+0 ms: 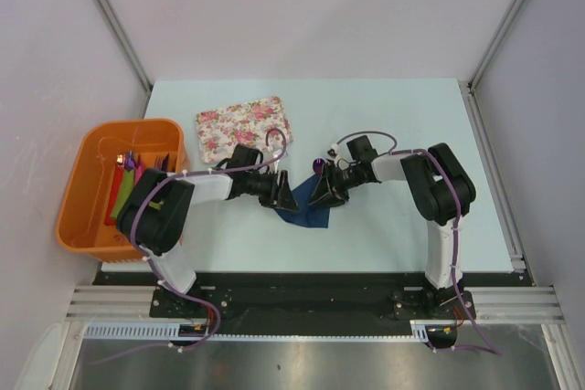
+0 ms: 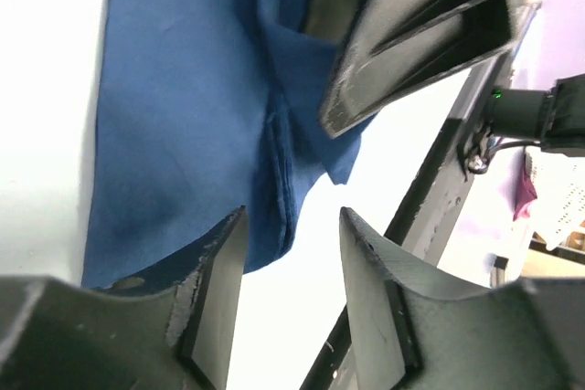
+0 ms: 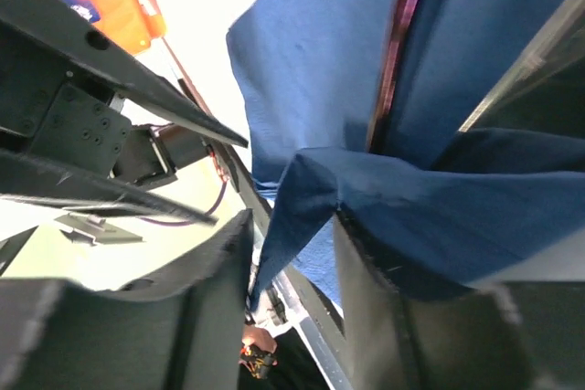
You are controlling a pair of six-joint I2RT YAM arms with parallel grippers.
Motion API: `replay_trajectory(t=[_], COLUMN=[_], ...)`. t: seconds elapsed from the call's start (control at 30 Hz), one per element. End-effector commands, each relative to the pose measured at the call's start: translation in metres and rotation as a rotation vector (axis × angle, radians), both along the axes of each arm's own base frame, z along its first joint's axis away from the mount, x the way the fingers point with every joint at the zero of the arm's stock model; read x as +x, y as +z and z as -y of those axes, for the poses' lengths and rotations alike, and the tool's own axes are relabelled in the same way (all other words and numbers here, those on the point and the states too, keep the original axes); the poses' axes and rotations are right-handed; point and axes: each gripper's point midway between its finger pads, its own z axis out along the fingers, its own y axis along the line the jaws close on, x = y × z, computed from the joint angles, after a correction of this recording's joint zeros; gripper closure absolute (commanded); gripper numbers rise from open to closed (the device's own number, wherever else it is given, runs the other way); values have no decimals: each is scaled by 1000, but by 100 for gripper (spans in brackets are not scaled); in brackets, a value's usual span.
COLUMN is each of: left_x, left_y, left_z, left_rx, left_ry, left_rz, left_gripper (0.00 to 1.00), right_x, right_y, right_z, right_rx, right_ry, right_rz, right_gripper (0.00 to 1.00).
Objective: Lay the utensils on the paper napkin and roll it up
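Left fingers apart, empty | right fingers apart | navy napkin creased, folded over

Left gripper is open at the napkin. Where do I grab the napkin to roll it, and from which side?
Probably the doubled fold of the paper napkin, which stands up as a ridge pointing into the left gripper. Come in low from the left, one finger on each side of it; the right gripper crowds the far side.

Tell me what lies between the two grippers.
The paper napkin lies between the left gripper and right gripper, clearest in the top view; a purple-handled utensil rests in its fold.
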Motion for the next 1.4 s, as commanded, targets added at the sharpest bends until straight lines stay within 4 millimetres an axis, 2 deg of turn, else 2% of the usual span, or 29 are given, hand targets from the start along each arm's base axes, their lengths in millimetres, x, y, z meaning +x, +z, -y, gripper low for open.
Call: replay_trajectory(t=[0.0, 0.07, 0.17, 0.2, 0.3, 0.43, 0.5, 0.6, 0.7, 0.9, 1.0, 1.17, 1.37], left_x=[8, 7, 7, 7, 6, 10, 13, 20, 25, 27, 29, 32, 36], left_y=[44, 50, 61, 64, 72, 75, 70, 69, 67, 32, 19, 0, -21], left_z=[11, 13, 16, 18, 21, 23, 24, 27, 30, 30, 29, 26, 16], left_rx=[-130, -156, -207, -222, -271, -302, -298, -318, -313, -185, -155, -91, 15], left_ry=[-17, -17, -12, -14, -2, 29, 58, 85, 102, 115, 126, 138, 154], left_rz=[135, 146, 155, 156, 154, 154, 133, 111, 106, 39, 7, -5, -16], left_gripper=[49, 49, 49, 50, 51, 57, 61, 72, 76, 81, 82, 86, 92], right_x=[9, 9, 9, 9, 10, 10, 10, 10, 10, 8, 9, 10, 18], right_y=[10, 12, 14, 14, 15, 16, 15, 13, 11, 4, 3, 4, 28], right_z=[-10, -11, -13, -13, -13, -14, -14, -14, -14, -12, -12, -12, -10], right_rx=[32, 40, 43, 44, 45, 55, 58, 55, 49, 25, 20, 20, 18], right_ry=[7, 8, 6, 6, -2, -13, -20, -22, -26, -26, -28, -30, -31], right_rz=[42, 45, 42, 39, 35, 26, 20, 11, 6, -1, 0, 2, 70], right_gripper=[49, 47, 39, 34, 33, 42, 51, 54, 57, 64, 69, 72, 71])
